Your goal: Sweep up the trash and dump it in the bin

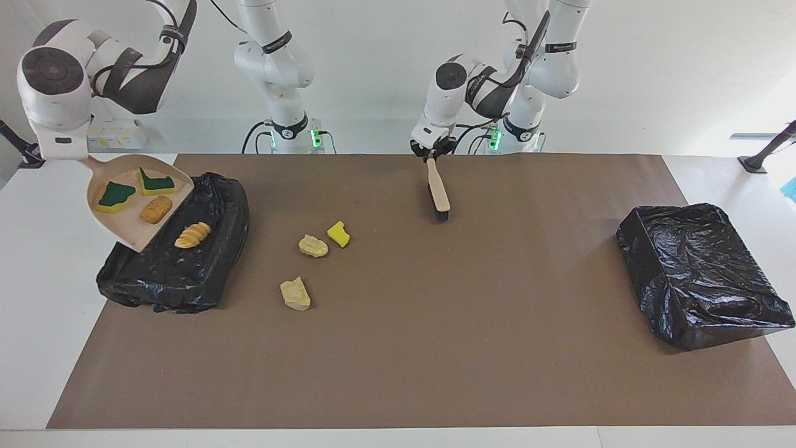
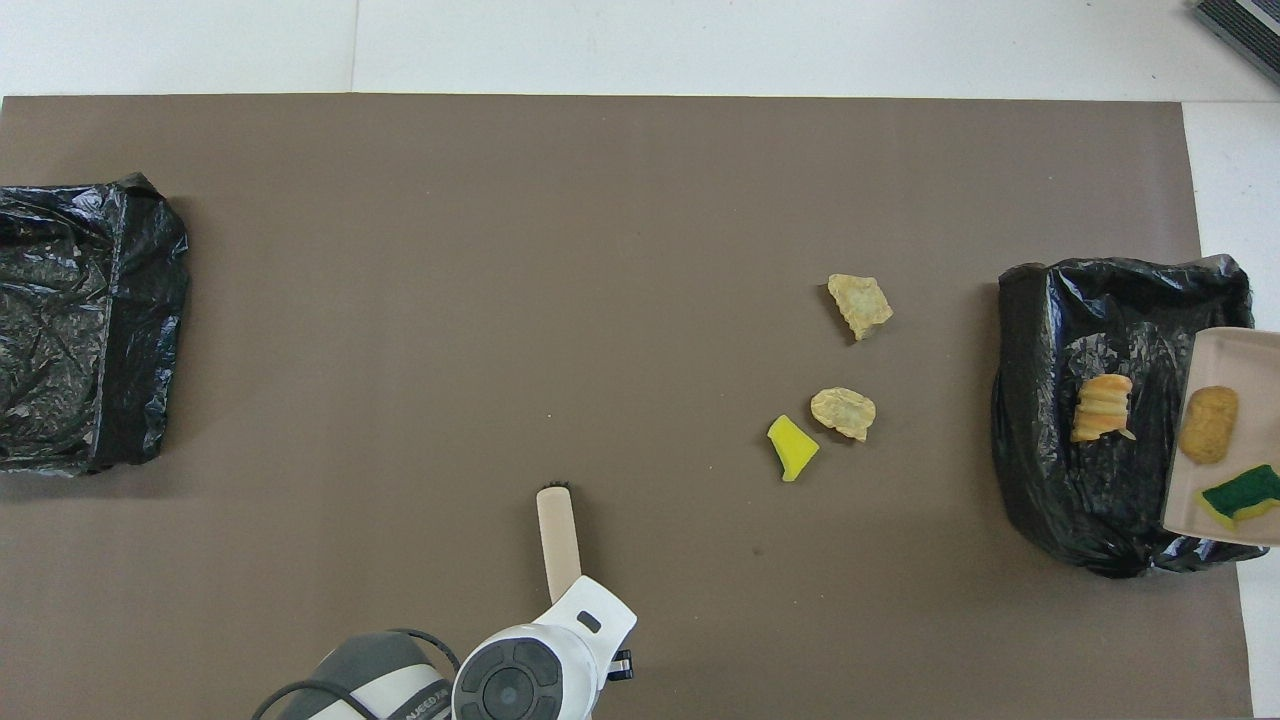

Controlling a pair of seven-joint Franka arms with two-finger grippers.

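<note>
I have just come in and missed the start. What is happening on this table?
The right gripper tilts a beige dustpan over the black bin at its end; one bread lump lies in the bin, two sponge pieces and an orange lump are on the pan. The left gripper holds the brush. Three scraps remain on the mat.

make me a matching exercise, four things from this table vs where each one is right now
Things:
1. dustpan
2. brush
3. striped bread lump
4. yellow sponge piece

Places:
A. lying on the brown mat beside a tan lump
B. on the black bin liner
C. tilted over the bin, held by the right gripper
D. hanging from the left gripper, bristles down

Pairs: 1-C, 2-D, 3-B, 4-A
</note>
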